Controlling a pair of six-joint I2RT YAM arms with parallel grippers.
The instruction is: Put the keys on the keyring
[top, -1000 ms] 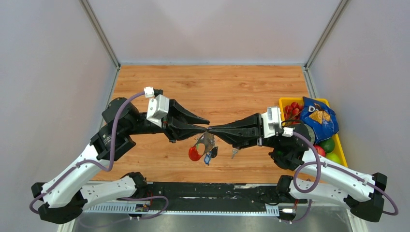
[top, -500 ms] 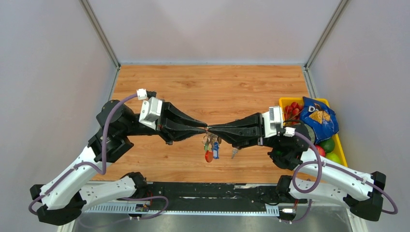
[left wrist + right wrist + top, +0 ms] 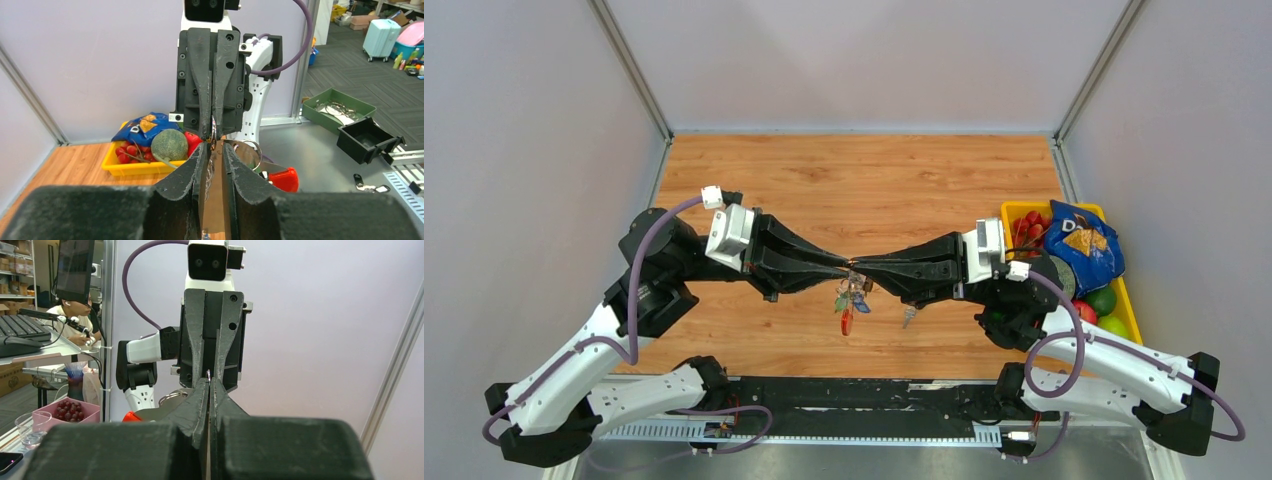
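1 small key lies on the table nearest the arm bases, at about 5 o'clock from where the fingertips meet, so it is not yet on the ring. Just beyond it the keyring hangs in the air, its red tag lowest, at 6 o'clock under the tips. The right gripper is clenched on the thin ring, I think to keep it steady. The left gripper meets it from 9 o'clock with jaws narrowed around the silver strap; whether it already pinches, I cannot tell. Probably 2 grips are needed to spread the ring. Farther, at 3 o'clock, stands the yellow tray. 1 second ago the bunch swung toward 7 o'clock and the left jaws stood wider; now it hangs straight.
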